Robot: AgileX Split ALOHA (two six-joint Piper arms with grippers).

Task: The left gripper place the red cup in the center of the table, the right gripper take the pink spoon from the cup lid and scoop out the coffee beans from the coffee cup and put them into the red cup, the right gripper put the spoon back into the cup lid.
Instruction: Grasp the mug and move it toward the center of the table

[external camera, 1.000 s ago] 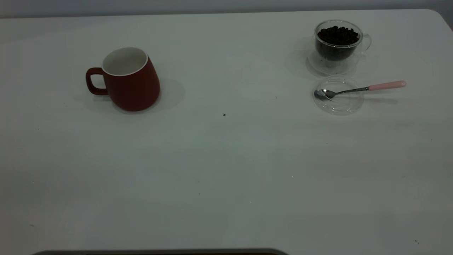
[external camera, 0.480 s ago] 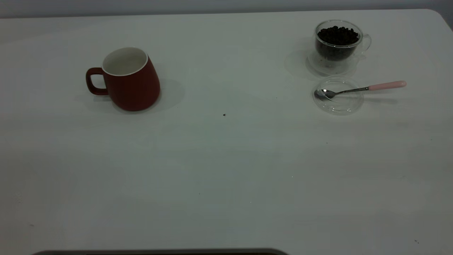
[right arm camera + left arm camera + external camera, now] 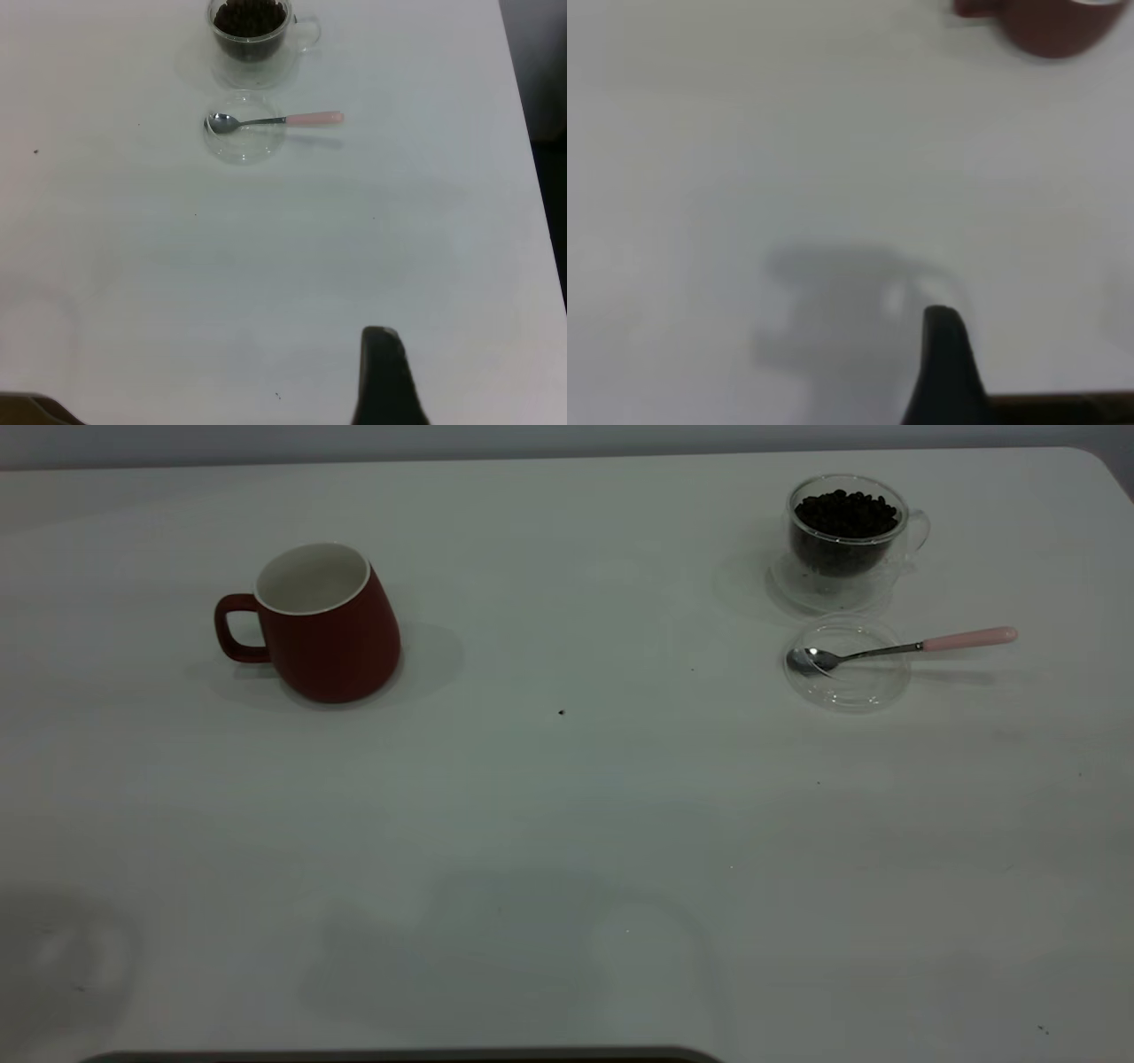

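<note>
White table (image 3: 567,824), pink spoon (image 3: 904,647) lengthwise across cup lid (image 3: 846,677), handle pointing right; tool openness indiscernible.

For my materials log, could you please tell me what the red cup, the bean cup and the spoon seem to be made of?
Red cup: likely glazed ceramic, opaque with a white inside.
Bean cup: clear glass, perhaps plastic; the beans show through its wall.
Spoon: shiny metal bowl, matte pink handle, maybe plastic or ceramic.
</note>
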